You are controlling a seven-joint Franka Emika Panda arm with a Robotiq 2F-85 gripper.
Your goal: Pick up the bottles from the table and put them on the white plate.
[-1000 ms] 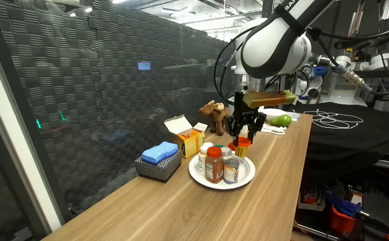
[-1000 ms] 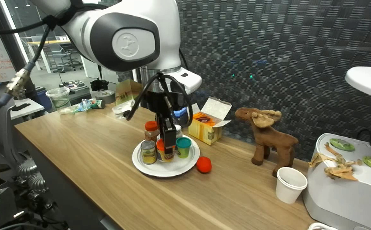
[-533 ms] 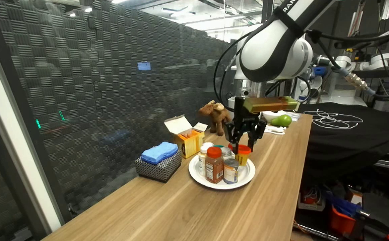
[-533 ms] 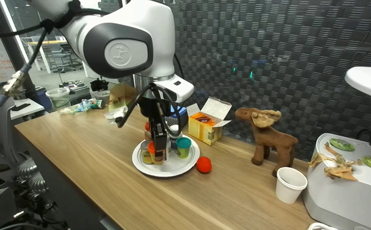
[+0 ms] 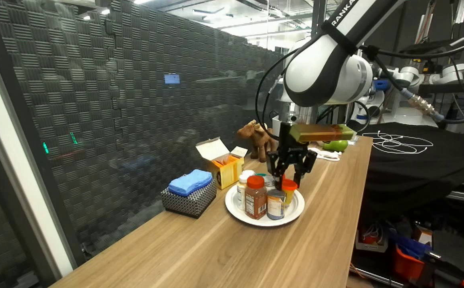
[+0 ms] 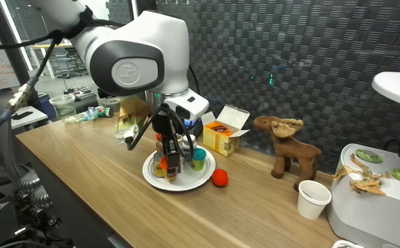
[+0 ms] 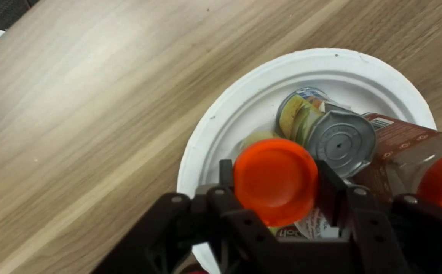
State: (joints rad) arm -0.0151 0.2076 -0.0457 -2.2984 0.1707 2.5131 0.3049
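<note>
Gripper (image 7: 275,177) partly closed, pinching a small orange-lidded tub (image 5: 288,196) (smooth plastic, round) over the white plate (image 7: 331,62), can't tell if its base touches; on the same rimmed plate, just beside the gripper, a dented metal can (image 7: 340,140), then a squarish red-capped bottle (image 5: 255,200) & whitish bottles (image 5: 241,196), part-hidden. Below it, grainy lt brown wood table (image 5: 216,248); farther off from it, folded blue cloth (image 5: 190,182), soft-looking toy moose (image 6: 291,146), yellow cardboard box (image 6: 217,141) w/ flaps up, dark textured wall (image 5: 108,104).

The long light-brown wooden tabletop (image 7: 110,95) has a smooth, soft sheen; the round white paper-like plate (image 7: 304,64) looks matt, the stout red-capped brown plastic bottle (image 7: 403,160) glossy, the folded blue cloth (image 5: 190,182) dull.
</note>
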